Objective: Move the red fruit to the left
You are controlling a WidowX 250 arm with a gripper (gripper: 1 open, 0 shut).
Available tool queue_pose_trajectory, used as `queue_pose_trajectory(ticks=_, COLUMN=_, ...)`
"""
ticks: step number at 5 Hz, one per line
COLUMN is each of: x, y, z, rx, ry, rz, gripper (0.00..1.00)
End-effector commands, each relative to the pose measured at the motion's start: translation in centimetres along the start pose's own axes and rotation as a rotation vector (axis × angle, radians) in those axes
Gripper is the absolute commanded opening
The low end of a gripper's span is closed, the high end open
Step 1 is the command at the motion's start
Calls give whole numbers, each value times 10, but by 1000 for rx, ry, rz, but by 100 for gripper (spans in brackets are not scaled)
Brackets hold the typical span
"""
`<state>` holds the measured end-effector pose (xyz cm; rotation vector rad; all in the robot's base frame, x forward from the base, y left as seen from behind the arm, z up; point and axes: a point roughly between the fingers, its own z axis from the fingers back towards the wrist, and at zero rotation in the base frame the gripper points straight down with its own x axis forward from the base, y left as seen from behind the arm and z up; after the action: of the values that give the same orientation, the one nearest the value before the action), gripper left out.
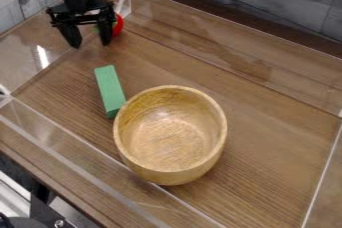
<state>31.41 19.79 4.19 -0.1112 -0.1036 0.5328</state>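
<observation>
where the gripper (82, 36) spreads its jaws, red fruit (115, 24) just beside, green block (110, 90), wooden bowl (170, 133)

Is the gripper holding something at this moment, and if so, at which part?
Nothing is held. The gripper is open, its fingers spread apart, and the red fruit lies on the table just behind them.

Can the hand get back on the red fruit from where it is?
Probably yes. The hand stands open right beside the red fruit, nothing between them; the green block and wooden bowl lie well clear.
</observation>
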Motion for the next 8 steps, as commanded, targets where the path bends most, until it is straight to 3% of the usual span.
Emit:
queue_pose_trajectory(ticks=1, x=13, y=1, z=28, rx=-3, ry=-75, rz=39, gripper=100)
queue_pose_trajectory(ticks=3, x=14, y=2, z=28, rx=-31, ry=-61, rz=7, gripper=100)
queue_pose_trajectory(ticks=5, x=5, y=-7, z=28, rx=-44, ry=-70, rz=129, gripper=100)
queue_pose_trajectory(ticks=7, x=17, y=-17, z=44, rx=-65, ry=-74, rz=154, gripper=100)
queue_pose_trajectory(ticks=8, x=16, y=-12, z=49, rx=-72, ry=-74, rz=195, gripper=100)
